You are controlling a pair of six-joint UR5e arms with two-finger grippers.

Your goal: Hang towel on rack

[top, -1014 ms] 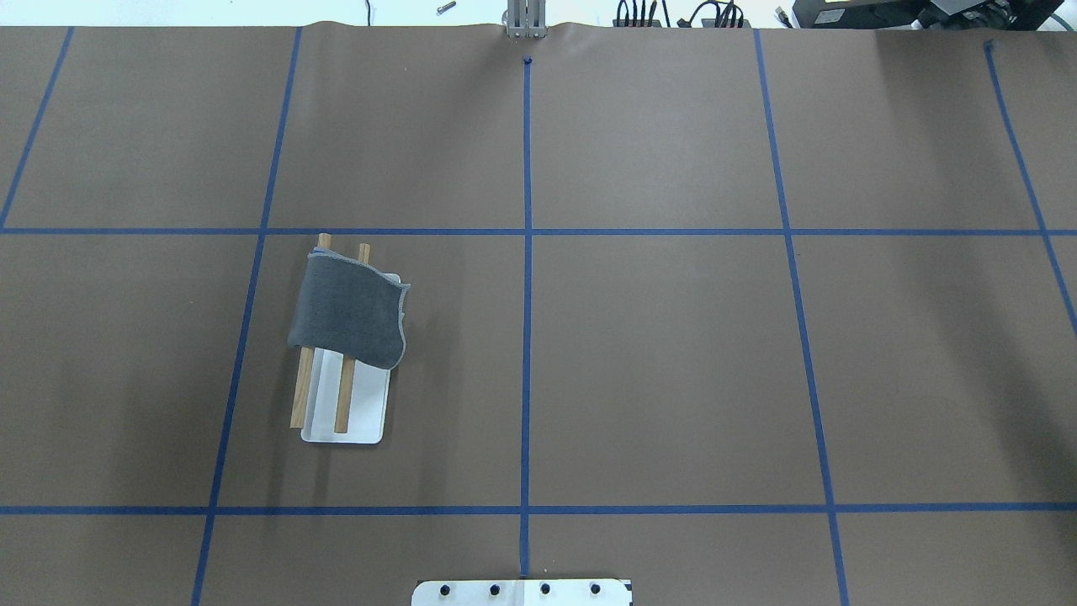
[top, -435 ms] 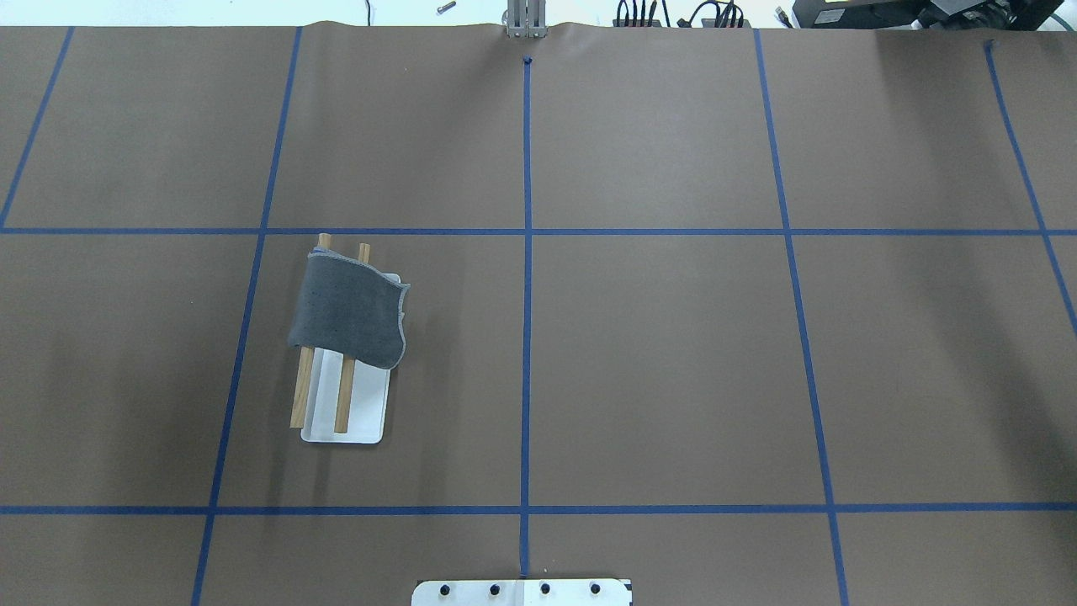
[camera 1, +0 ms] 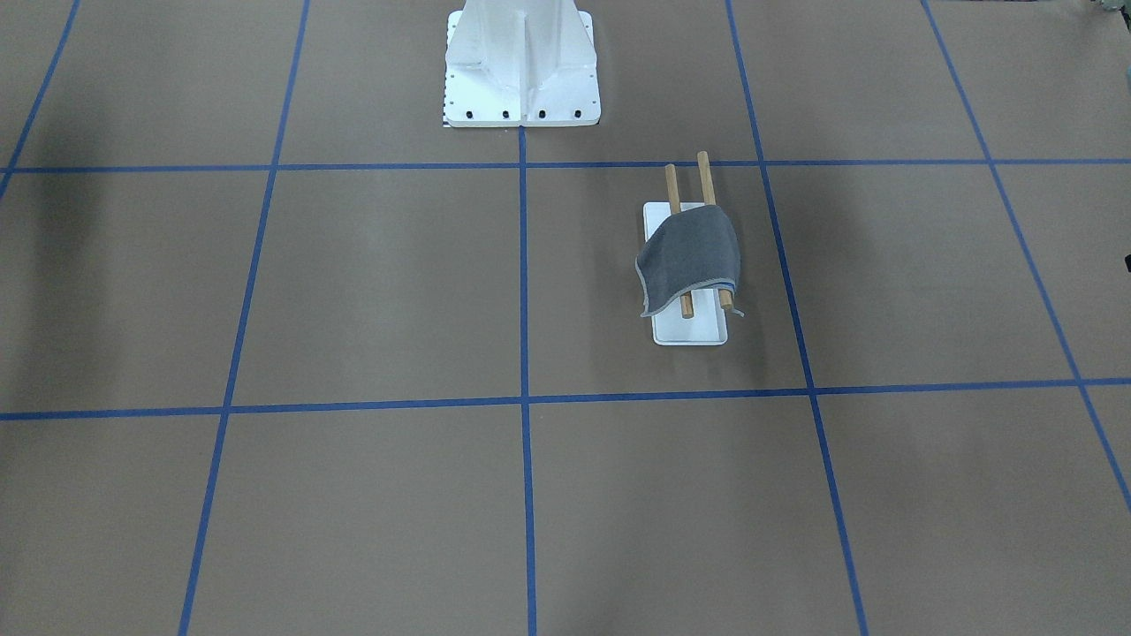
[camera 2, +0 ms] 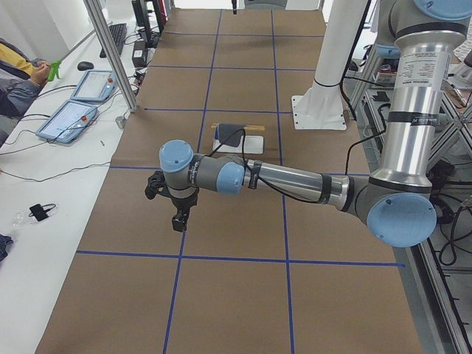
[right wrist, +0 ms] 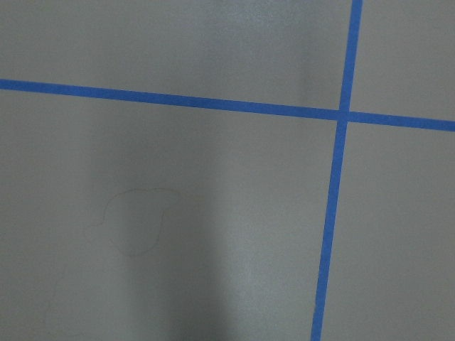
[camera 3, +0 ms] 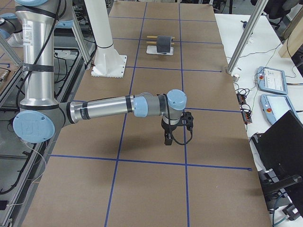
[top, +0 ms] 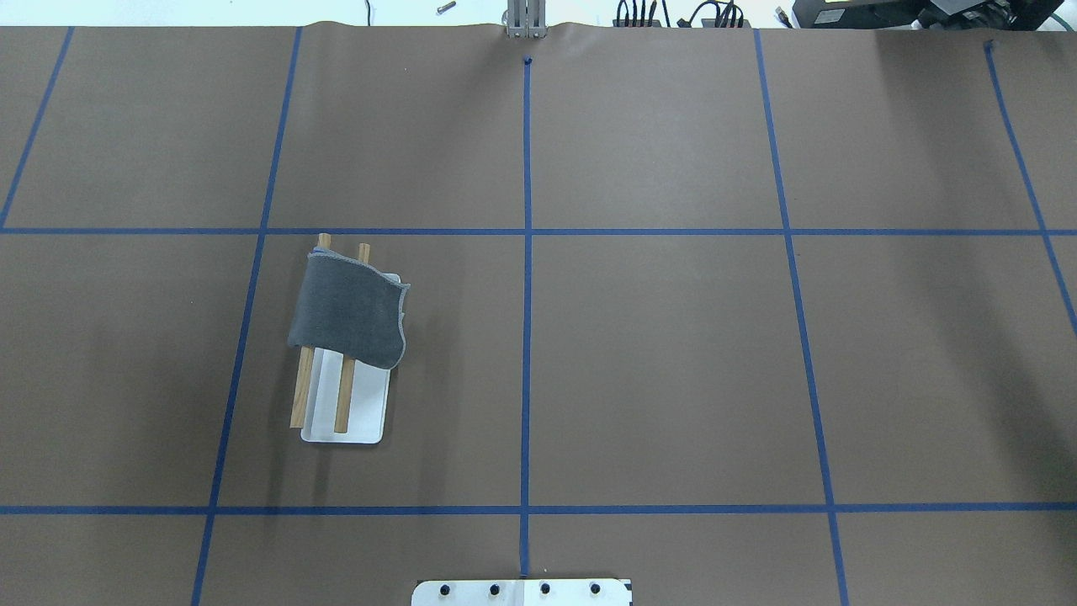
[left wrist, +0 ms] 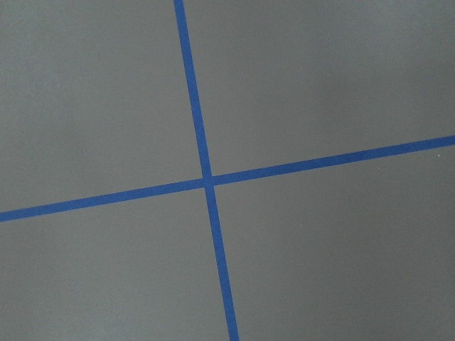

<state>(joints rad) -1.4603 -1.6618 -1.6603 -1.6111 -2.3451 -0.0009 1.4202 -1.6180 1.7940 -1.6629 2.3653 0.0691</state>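
Observation:
The dark-grey towel (top: 349,307) lies draped over both wooden dowels of the rack (top: 367,412), its edge hanging down on one side. It also shows in the front-facing view, the towel (camera 1: 689,252) over the rack (camera 1: 689,331). My left gripper (camera 2: 179,218) shows only in the exterior left view, far from the rack, hovering over the table. My right gripper (camera 3: 168,138) shows in the exterior right view and, small, at the top edge of the exterior left view, also far from the rack. I cannot tell whether either is open or shut. Both wrist views show only brown table and blue tape.
The large white bolted pedestal (camera 1: 521,66) stands at the robot's side of the table. Blue tape lines cross the brown table. Tablets (camera 2: 72,119) and cables lie on the side table, where a person (camera 2: 18,74) sits. A metal post (camera 3: 239,45) stands at the table's edge.

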